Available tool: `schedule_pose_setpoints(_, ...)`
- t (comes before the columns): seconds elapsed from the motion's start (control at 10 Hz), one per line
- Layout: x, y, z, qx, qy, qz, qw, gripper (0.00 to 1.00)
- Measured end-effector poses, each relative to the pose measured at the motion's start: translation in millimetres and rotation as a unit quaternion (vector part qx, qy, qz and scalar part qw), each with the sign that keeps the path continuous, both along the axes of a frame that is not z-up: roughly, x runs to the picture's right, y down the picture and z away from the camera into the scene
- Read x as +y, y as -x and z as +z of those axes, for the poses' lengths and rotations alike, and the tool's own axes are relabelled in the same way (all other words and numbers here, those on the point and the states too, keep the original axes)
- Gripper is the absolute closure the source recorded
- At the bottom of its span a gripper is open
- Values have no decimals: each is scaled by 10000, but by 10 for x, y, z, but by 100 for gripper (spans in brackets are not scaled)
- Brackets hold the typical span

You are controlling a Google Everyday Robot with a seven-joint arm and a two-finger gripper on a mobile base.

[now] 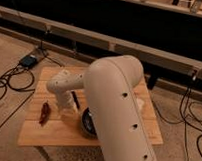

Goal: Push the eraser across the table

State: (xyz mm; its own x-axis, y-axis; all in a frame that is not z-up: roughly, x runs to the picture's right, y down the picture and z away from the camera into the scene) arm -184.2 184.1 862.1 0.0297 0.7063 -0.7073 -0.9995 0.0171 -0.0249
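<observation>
Eraser (75, 100): small black oblong, lying slantwise on the planks a little left of middle in the camera view, just beside the gripper; touching it or a hair apart, impossible to tell.

Largest in view, the white arm (118, 105): thick shell rising at the near right corner, bending over the top, then reaching leftward through a slimmer forearm and turning down at the wrist.

Beneath it, the table (42, 135): light wood, rectangular, thin legs.

Off the table at far left, dark cables (12, 82) looping over the floor (7, 137).

Near the front edge, half hidden by the arm, a black bowl (86, 123), just past the eraser's near end.

Gripper (67, 110): pale, pointing down, low over the planks between eraser and pepper; clenched or released, cannot tell.

Left of it and apart, a dark red pepper-like thing (44, 113), lying lengthwise toward the front edge.
</observation>
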Motion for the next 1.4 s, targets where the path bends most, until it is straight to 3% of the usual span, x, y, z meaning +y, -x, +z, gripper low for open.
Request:
schedule_pose_setpoints(0.5, -168, 127, 287, -254, -6, 26, 9997, 35)
schedule_pose_setpoints(1.0, -495, 329, 568, -465, -139, -54, 9988, 35)
schedule_pose_setpoints(1.4, -782, 643, 786, -649, -239, -125, 9975, 35)
